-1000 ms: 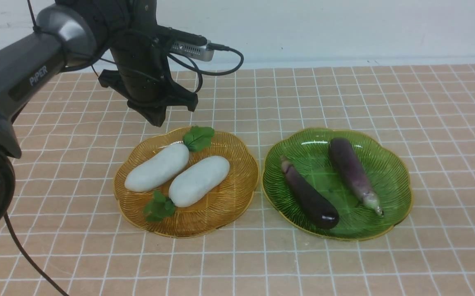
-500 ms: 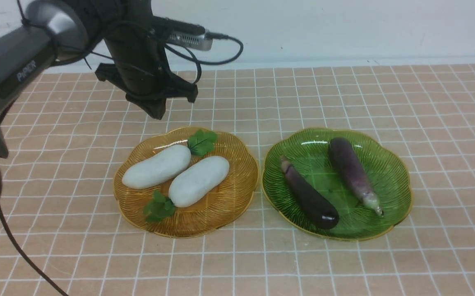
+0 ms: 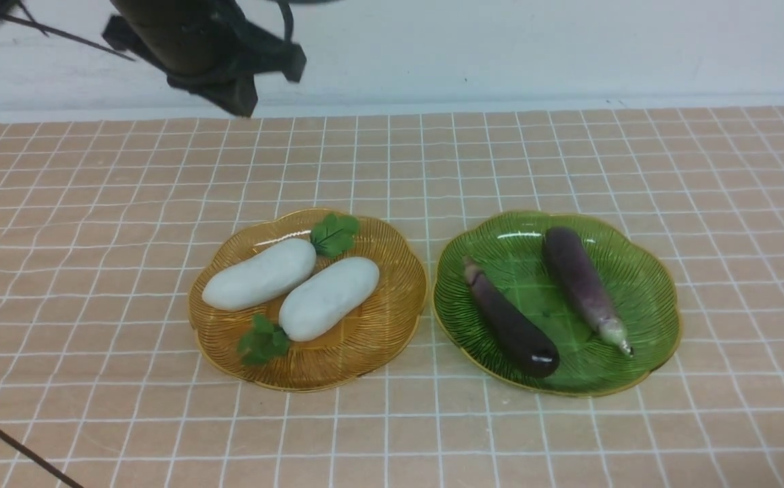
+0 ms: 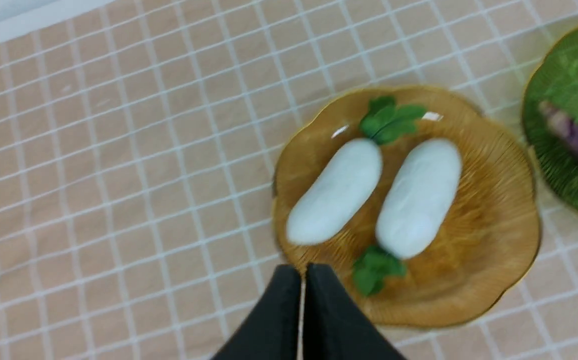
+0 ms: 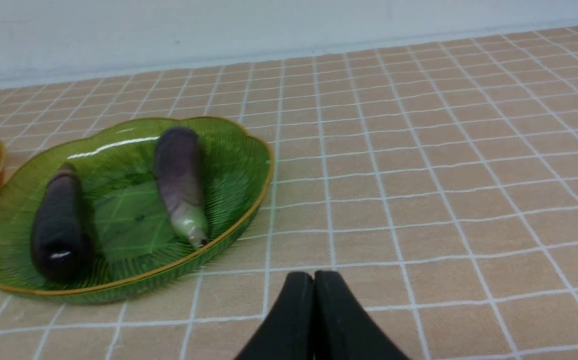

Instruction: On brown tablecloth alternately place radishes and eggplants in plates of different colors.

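So, amber-orange plate point(image 3: 392, 318) as landmark, sitting on the brown tablecloth point(image 3: 93, 271) near the middle of the table. Both radishes lie on it side by side, nearly touching: left radish point(image 3: 260, 274) with its green leaves at the far end, right radish point(image 3: 329, 297) with leaves at the near end. Green plate point(image 3: 650, 298) sits just to the right of the amber one, rims almost touching. Two eggplants in it, apart from each other: dark eggplant point(image 3: 511, 318) on the side nearer the amber plate, paler-tipped eggplant point(image 3: 582, 281) on the far side from it, pale stem end pointing toward the robot.

Left gripper point(image 4: 303, 272) has its fingers pressed together, holding nothing; in the front view it hangs high, beyond the amber plate and to its left, clear of the cloth. Left wrist view is motion-blurred, so how high it sits is probably not readable.

Right gripper point(image 5: 314, 280) also fully closed and empty, low over bare cloth, on the green plate's side away from the amber plate.
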Motion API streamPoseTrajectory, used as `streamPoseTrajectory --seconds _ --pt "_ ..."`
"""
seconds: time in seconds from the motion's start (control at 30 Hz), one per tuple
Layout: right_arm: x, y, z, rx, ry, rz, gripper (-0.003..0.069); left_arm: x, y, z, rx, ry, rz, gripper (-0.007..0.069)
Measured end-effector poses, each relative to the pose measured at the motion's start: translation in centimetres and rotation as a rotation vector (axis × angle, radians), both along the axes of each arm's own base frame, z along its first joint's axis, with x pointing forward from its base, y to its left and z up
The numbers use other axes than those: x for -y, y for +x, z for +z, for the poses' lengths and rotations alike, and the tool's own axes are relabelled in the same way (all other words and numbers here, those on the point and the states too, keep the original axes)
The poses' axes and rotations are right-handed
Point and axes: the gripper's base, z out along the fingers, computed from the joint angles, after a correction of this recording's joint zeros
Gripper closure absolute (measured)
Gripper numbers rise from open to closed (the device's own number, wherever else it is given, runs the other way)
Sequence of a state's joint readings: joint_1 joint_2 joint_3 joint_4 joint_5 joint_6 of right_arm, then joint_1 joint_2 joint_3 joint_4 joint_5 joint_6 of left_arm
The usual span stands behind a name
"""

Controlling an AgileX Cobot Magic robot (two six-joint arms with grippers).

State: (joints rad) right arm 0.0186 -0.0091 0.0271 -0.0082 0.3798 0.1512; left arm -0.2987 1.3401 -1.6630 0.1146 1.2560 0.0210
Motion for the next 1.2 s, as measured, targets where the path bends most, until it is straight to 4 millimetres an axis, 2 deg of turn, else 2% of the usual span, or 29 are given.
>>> streamPoseTrajectory --seconds 0.1,0.2,0.3,0.37,0.4,0.5,0.53,0.63,0.87,1.1,1.2 --pt "-0.2 0.0 0.0 0.0 -0.011 0.046 0.0676 -1.2 -3.1 -0.7 0.0 0.03 0.012 0.0628" --pt "-0.3 0.0 0.0 -0.001 -0.01 0.054 0.0676 -2.5 -7.2 -2.1 -0.001 0.019 0.029 0.0628" --pt "-0.3 0.0 0.0 -0.001 -0.013 0.053 0.0676 -3.5 -11.1 -5.3 -0.045 -0.019 0.047 0.0628" --pt "-0.3 0.0 0.0 -0.002 -0.014 0.053 0.0676 -3.8 -12.9 -7.8 -0.064 -0.038 0.039 0.0628" --pt "-0.3 0.0 0.0 -0.002 -0.014 0.053 0.0676 -3.9 -13.7 -8.2 -0.036 -0.059 0.034 0.0628" --pt "-0.3 0.0 0.0 -0.002 -0.014 0.053 0.0676 -4.2 -15.6 -11.7 0.021 -0.126 0.023 0.0628" --pt "-0.3 0.0 0.0 -0.002 -0.014 0.053 0.0676 -4.2 -16.6 -13.9 0.097 -0.193 0.019 0.0628" --pt "-0.3 0.0 0.0 -0.002 -0.014 0.053 0.0676 -4.1 -17.4 -17.5 0.231 -0.327 0.026 0.0628" --pt "-0.3 0.0 0.0 -0.002 -0.014 0.053 0.0676 -4.1 -17.7 -20.0 0.386 -0.436 0.029 0.0628" --pt "-0.3 0.0 0.0 -0.002 -0.014 0.053 0.0676 -4.1 -17.7 -22.9 0.335 -0.422 0.04 0.0628" --pt "-0.3 0.0 0.0 -0.002 -0.014 0.053 0.0676 -4.2 -17.7 -23.3 0.33 -0.386 0.033 0.0628"
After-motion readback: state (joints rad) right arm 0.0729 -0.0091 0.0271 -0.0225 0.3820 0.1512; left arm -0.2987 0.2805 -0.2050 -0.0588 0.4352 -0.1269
